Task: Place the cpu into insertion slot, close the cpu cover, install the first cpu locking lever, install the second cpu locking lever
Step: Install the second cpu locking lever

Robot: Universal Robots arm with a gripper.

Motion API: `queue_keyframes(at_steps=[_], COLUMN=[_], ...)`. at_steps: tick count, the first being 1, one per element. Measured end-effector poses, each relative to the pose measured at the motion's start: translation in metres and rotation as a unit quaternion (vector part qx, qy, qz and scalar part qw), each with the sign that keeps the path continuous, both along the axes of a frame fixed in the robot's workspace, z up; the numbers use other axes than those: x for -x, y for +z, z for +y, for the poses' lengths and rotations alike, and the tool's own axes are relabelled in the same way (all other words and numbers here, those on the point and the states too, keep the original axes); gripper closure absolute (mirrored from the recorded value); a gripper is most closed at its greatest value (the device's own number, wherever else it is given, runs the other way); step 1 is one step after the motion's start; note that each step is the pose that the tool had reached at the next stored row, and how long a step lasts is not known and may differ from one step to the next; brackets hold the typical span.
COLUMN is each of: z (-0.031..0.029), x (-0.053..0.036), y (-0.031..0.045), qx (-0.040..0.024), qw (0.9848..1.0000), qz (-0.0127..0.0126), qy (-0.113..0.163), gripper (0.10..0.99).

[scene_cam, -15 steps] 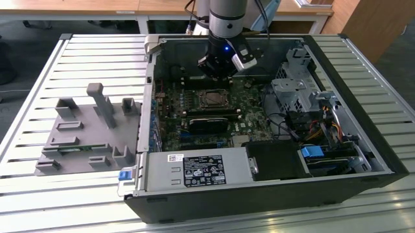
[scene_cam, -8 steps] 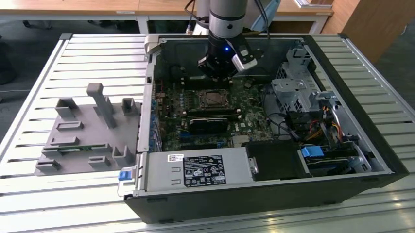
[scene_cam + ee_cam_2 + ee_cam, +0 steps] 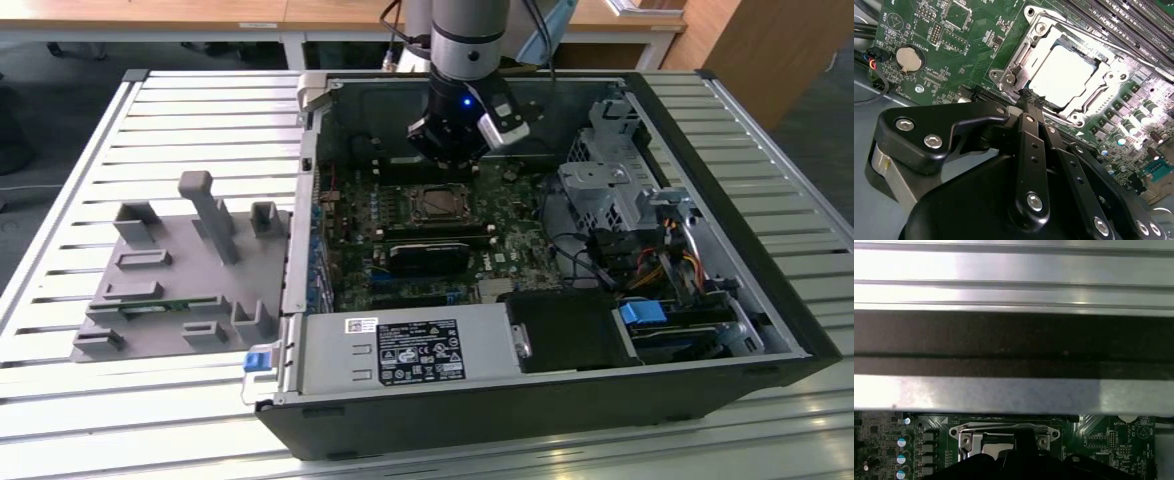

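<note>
CPU, flat silver-grey metal square [image 3: 1066, 75], sits in socket under closed grey metal cpu cover [image 3: 1019, 57]. Black gripper [image 3: 1030, 100], fingers pinched together and empty, tips at cover's edge. Green motherboard [image 3: 454, 255] inside open black computer case [image 3: 747, 290].

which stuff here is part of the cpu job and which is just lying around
Part of the job:
- cpu, seated in the socket
- cpu cover, down around the cpu
- gripper, fingertips together at the socket's edge
- motherboard

Just lying about:
- grey fixture tray beside the case
- power supply
- coin battery
- drive cage
</note>
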State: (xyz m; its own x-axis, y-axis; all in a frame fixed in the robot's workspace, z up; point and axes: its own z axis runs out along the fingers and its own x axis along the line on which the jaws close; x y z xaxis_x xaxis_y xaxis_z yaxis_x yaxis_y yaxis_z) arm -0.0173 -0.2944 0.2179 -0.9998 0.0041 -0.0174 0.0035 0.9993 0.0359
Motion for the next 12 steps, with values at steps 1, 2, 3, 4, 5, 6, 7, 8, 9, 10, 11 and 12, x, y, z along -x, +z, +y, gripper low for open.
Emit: queue_keyframes(at_steps=[1, 2, 3, 4, 5, 6, 7, 8, 9, 10, 11, 12], z=[-0.0003, -0.0006, -0.001, -0.0013, -0.0017, -0.0022, -0.0027, -0.0033, -0.004, -0.0047, -0.0056, -0.0065], x=[0.0, 0.0, 0.0, 0.0, 0.0, 0.0, 0.0, 0.0, 0.0, 0.0, 0.0, 0.0], y=[0.0, 0.0, 0.0, 0.0, 0.0, 0.0, 0.0, 0.0, 0.0, 0.0, 0.0, 0.0], qx=[0.0, 0.0, 0.0, 0.0, 0.0, 0.0, 0.0, 0.0, 0.0, 0.0, 0.0, 0.0], qw=[1.0, 1.0, 1.0, 1.0, 1.0, 1.0, 1.0, 1.0, 1.0, 1.0, 1.0, 1.0], qz=[0.0, 0.0, 0.0, 0.0, 0.0, 0.0, 0.0, 0.0, 0.0, 0.0, 0.0, 0.0], qy=[0.0, 0.0, 0.0, 0.0, 0.0, 0.0, 0.0, 0.0, 0.0, 0.0, 0.0, 0.0], gripper=[0.98, 0.98, 0.98, 0.98, 0.98, 0.98, 0.98, 0.98, 0.98, 0.98, 0.98, 0.98])
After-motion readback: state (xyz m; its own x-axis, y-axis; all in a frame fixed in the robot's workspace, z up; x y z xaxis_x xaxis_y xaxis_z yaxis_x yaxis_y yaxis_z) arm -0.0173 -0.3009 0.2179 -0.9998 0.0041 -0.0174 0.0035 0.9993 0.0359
